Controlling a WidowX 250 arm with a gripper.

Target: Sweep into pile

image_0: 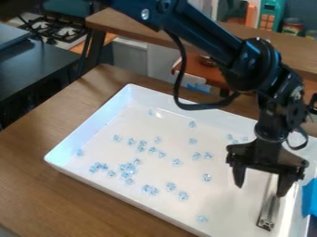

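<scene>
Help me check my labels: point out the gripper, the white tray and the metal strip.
Gripper [261,190]: camera view, midway between its fingertips.
White tray [96,127]: camera view, wall at picture's left.
Metal strip [267,216]: camera view, lower part.

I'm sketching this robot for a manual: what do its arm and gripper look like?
The arm is black, with long links, bulky rounded joints and a small pale disc. A black cable loops out from it. The gripper is black too, with a wide crosspiece and two tapering fingers.
</scene>
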